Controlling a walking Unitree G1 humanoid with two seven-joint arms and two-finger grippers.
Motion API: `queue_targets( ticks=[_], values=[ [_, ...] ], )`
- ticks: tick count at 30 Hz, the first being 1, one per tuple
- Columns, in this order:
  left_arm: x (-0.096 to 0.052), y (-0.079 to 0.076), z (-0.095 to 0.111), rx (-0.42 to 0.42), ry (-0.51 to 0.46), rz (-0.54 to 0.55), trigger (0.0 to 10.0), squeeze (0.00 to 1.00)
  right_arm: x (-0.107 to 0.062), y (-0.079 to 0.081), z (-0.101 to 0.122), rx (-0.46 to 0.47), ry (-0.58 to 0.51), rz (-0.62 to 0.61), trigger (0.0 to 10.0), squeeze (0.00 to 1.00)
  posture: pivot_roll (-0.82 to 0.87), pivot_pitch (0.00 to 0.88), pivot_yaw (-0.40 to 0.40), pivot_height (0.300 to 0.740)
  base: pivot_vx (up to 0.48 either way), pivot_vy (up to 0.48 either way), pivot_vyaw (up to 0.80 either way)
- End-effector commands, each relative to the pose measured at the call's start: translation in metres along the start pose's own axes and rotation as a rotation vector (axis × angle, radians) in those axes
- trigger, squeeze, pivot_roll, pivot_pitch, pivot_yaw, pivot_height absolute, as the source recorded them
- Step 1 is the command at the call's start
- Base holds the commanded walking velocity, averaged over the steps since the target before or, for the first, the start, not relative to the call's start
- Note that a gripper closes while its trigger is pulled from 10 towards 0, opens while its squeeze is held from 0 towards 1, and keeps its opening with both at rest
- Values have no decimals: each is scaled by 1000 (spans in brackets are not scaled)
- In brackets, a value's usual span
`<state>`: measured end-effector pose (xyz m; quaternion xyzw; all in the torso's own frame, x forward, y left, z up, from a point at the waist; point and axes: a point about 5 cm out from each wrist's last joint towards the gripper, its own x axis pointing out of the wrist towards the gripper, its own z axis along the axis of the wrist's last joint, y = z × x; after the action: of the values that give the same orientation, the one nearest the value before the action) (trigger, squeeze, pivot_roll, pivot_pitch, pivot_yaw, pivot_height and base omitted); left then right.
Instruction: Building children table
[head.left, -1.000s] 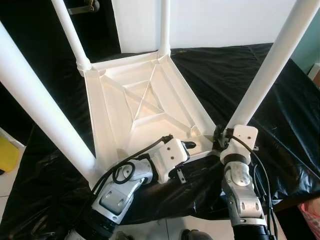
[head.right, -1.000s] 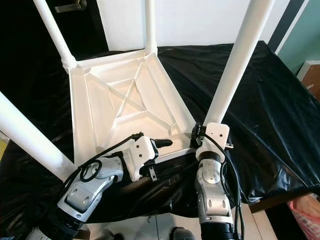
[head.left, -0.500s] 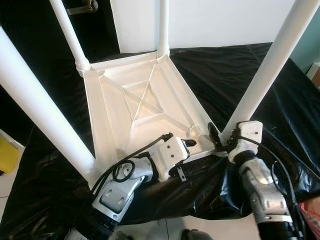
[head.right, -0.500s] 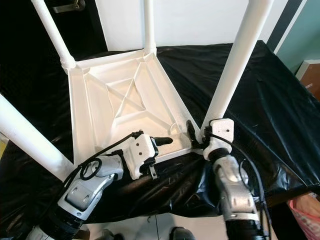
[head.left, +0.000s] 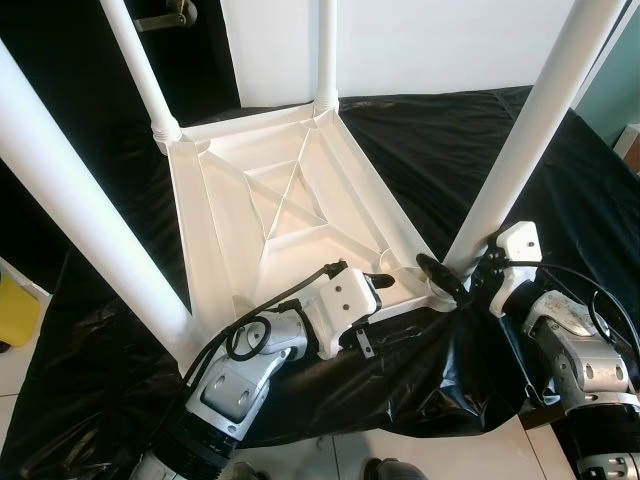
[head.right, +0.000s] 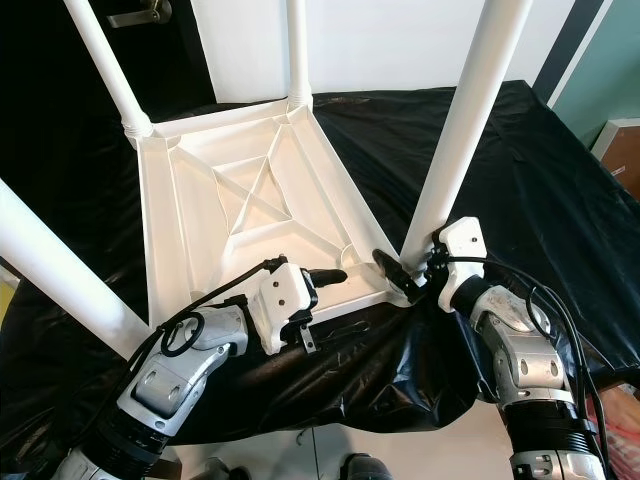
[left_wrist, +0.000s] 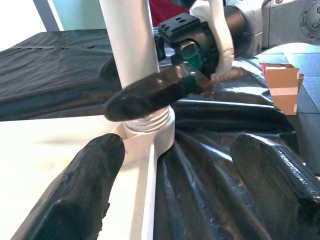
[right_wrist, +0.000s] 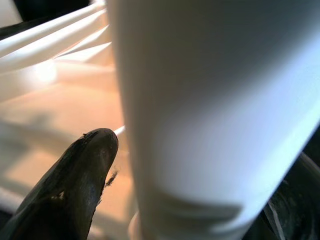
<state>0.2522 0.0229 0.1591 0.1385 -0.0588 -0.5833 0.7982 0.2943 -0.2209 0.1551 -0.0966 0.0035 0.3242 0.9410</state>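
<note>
Right gripper at the base of the near right table leg — one black finger lies on the inner side of the leg, so my fingers straddle it. Upturned white table top rests on the black sheet, four legs standing up. Left gripper sits at the near rim, one finger over the underside.

Left wrist view: my two fingers spread apart, holding nothing; the rim runs between them, the threaded leg socket beyond.

Right wrist view: leg close between my fingers — contact I cannot tell.
</note>
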Motion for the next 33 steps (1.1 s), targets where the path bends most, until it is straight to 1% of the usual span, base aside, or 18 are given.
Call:
queue_targets(
  ticks=[1,7,11,13,15,17,18,20,21,22,23,33],
  values=[
    [0,-1,-3,-12,7,17,10000,0,-5,-7,-1,-16,28,62,10000,0,-142,117,43,740,0,0,0],
    [0,0,-3,-10,8,15,10000,0,-6,-10,-2,-23,46,86,10000,0,-141,114,49,740,0,0,0],
    [1,2,-2,-4,8,11,10000,0,-3,-13,-2,-34,53,98,10000,0,-140,110,55,740,0,0,0],
    [1,2,-1,-2,6,8,10000,0,0,-16,2,-44,34,115,10000,0,-144,108,58,740,0,0,0],
    [2,2,-1,-1,6,7,10000,0,3,-19,5,-67,17,96,9961,0,-146,106,60,740,0,0,0],
    [2,2,-1,-1,6,7,10000,0,4,-20,6,-74,12,90,9961,0,-146,106,60,740,0,0,0],
    [3,2,0,-1,5,5,10000,0,5,-20,6,-67,18,107,9647,0,-146,104,60,740,0,0,0],
    [3,2,0,-1,5,5,10000,0,5,-20,6,-64,20,116,9647,0,-146,104,60,740,0,0,0],
    [3,2,0,-1,4,3,10000,0,5,-20,5,-63,22,125,2667,0,-145,103,59,740,0,0,0],
    [3,2,0,-1,4,3,10000,0,5,-20,5,-63,22,125,2667,0,-145,103,59,740,0,0,0],
    [3,2,0,0,4,2,10000,0,5,-19,4,-62,22,129,0,0,-145,103,58,740,0,0,0],
    [2,1,0,0,3,-1,10000,0,0,-20,-5,-52,49,129,0,0,-153,100,58,740,0,0,0]
  ],
)
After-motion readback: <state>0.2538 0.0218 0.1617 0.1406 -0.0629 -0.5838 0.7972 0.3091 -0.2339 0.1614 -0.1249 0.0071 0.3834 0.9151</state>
